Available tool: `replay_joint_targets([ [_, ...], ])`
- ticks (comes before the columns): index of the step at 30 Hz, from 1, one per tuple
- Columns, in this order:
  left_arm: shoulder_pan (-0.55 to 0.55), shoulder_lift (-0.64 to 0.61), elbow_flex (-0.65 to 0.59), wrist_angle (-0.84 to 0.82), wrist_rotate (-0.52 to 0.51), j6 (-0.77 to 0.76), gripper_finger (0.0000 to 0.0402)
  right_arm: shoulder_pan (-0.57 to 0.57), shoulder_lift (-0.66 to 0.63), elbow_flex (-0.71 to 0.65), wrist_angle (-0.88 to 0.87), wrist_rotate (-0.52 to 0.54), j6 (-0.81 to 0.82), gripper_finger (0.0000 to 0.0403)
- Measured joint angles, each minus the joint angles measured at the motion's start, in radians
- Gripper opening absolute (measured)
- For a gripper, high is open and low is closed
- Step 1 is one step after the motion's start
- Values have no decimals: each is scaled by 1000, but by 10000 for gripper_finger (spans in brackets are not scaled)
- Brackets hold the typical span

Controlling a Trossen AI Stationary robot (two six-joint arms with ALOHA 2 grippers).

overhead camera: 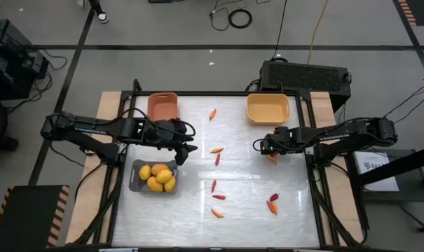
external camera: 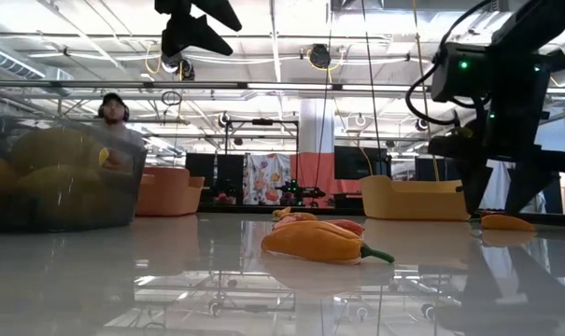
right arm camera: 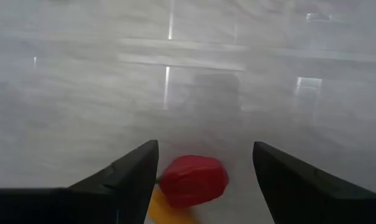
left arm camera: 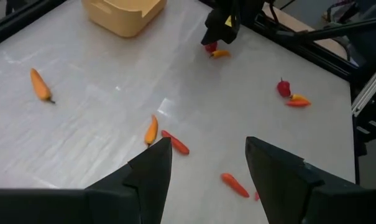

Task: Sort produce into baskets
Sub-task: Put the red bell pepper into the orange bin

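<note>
White glossy table (overhead camera: 247,210) carries scattered produce: slim orange and red pepper-like pieces lie loose around its middle (overhead camera: 216,150), one orange piece sits alone near the far edge (overhead camera: 212,113), and a dark red piece with an orange one lies toward the right side (overhead camera: 272,202). Grey basket (overhead camera: 136,183) at the left holds the yellow-orange egg-shaped fruits (overhead camera: 159,176); salmon-orange basket (overhead camera: 163,106) and yellow-orange basket (overhead camera: 268,108) stand at the far edge, nothing visible inside them. Left gripper (overhead camera: 186,151) hangs above the table just beside the grey basket, fingers apart, nothing between them. Right gripper (overhead camera: 270,152) is low at the table in front of the yellow-orange basket, fingers spread on either side of a dark red rounded piece (right arm camera: 193,180) with an orange piece (right arm camera: 163,210) touching it; contact with the fingers cannot be confirmed. High view hides the red piece mostly under the gripper. Low view: a person (external camera: 117,131) shows beyond the table, partly behind the grey basket.
</note>
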Motion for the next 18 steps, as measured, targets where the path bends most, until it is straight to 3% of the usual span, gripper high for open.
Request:
replay_joint_targets([
  [9, -4, 0, 0, -4, 0, -25, 212, 9, 6, -2, 12, 3, 9, 222],
  [18, -39, 0, 0, -5, -7, -26, 212, 34, 119, 4, 57, 8, 13, 203],
])
